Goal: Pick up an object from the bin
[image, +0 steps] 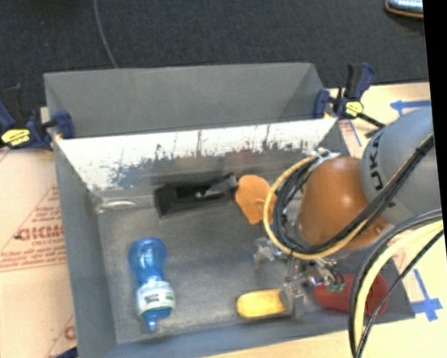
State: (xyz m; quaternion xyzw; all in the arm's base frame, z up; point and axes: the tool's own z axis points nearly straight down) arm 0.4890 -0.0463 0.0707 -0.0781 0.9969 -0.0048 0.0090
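Robot fingers (296, 292) hover at lower right, just beside the right end of the yellow oblong object (261, 304), with a red object (339, 297) alongside; their opening cannot be told. Centring over the yellow piece before closing seems wise.

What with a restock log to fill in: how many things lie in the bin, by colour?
Blue bottle: 1
Black tool: 1
Orange piece: 1
Yellow block: 1
Red thing, partly hidden: 1
Total: 5

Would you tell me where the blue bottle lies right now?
The blue bottle lies in the camera view's left half, on the bin floor near the front wall, left of the yellow oblong thing and apart from it.
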